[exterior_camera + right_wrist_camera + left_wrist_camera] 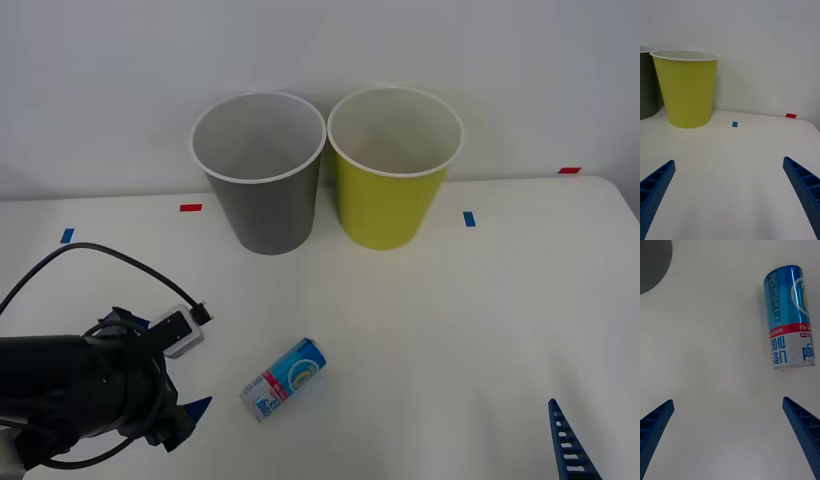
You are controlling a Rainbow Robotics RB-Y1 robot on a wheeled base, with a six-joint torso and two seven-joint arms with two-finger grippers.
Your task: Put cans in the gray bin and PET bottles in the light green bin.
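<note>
A small blue can [285, 378] with a white-and-red band lies on its side on the white table, front and centre. In the left wrist view the can [790, 317] lies ahead of my open left gripper [728, 402] and off to one side, outside the gap between the fingers. One blue left fingertip [197, 405] shows just left of the can. The gray bin [260, 175] and the light green bin [392, 170] stand upright side by side at the back. My right gripper [729, 161] hovers open and empty at the front right, facing the light green bin [687, 90]. PET bottles are out of view.
Small tape marks lie on the table: red [190, 208], blue [66, 236], blue [469, 218] and red [569, 170]. A black cable [110, 255] loops over the left arm. A white wall stands right behind the bins. The table's right edge [625, 205] lies near the red mark.
</note>
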